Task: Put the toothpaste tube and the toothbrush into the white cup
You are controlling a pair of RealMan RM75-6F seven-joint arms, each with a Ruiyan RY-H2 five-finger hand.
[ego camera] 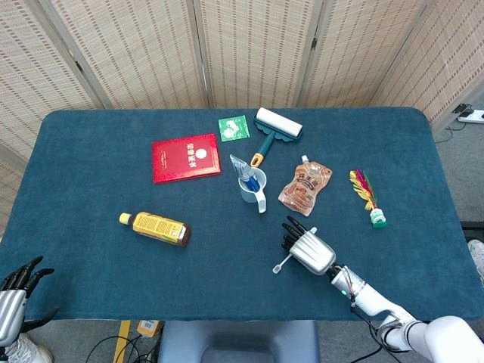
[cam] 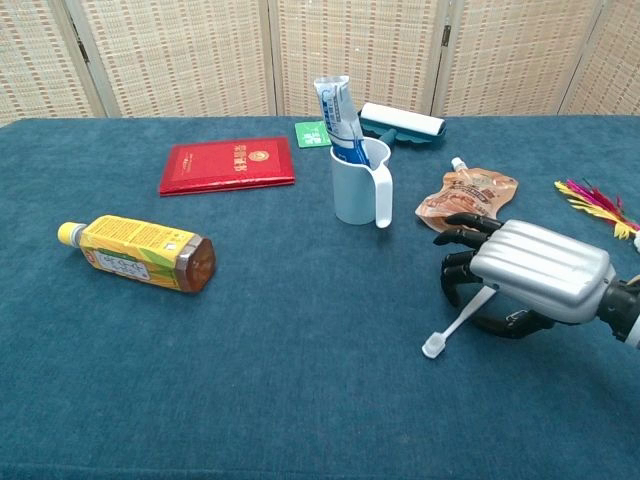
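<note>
1. Idling off the near-left table corner: left hand is sitting with fingers spread, holding nothing, well apart from every task item.
2. Standing mid-table: white cup is upright, handle toward the near side, with the toothpaste tube already in it, leaning out over the rim.
3. Lying on the blue cloth near-right of the cup: toothbrush is running diagonally, head end toward the near-left, handle end disappearing under the right hand's dark fingers.
4. Covering that handle end: right hand is sitting palm-down with fingers curled around the handle. I'm reading it as closing on the brush, but whether the grip is actually made, I cannot tell.
5. Judging reach: right hand is clearly the nearer one. The cup is sitting upright up and to the left of it, so the carry is looking like a lift, then a swing toward the far-left.
</note>
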